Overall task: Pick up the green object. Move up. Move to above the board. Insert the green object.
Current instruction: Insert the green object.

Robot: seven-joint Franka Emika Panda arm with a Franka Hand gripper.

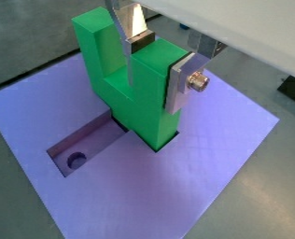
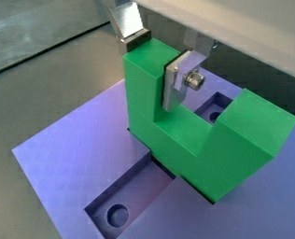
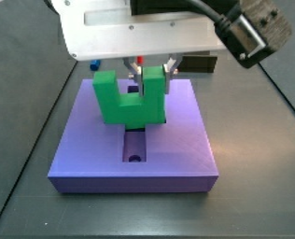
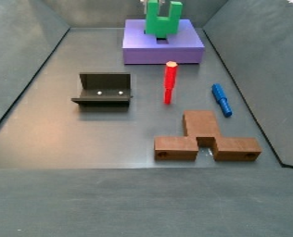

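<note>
1. Board (image 4: 163, 53): flat purple slab at the far end of the floor, the largest item. In a side view (image 3: 188, 140) its slot runs near-to-far down the middle, with a round hole showing at the near end.
2. Brown block (image 4: 206, 138): stepped, on the near right of the floor, well apart from the board.
3. Fixture (image 4: 103, 91): dark L-shaped bracket, left of centre, with two small holes in its flat base.
4. Green object (image 3: 128, 99): upright U-block standing on the board, base down in the slot, both prongs pointing straight up and the notch open upward. Its long axis lies left-right across the board, crosswise to the slot, in that side view. Also seen in both wrist views (image 1: 128, 86) (image 2: 194, 131).
5. Gripper (image 3: 151, 75): directly above the board, clenched on the green object's right prong. In both wrist views a silver finger (image 1: 185, 82) (image 2: 183, 82) lies flat against the prong face.
6. Red peg (image 4: 171, 81): thin, standing upright mid-floor, right of the fixture.
7. Blue piece (image 4: 221, 99): small bar lying flat to the right of the red peg.
</note>
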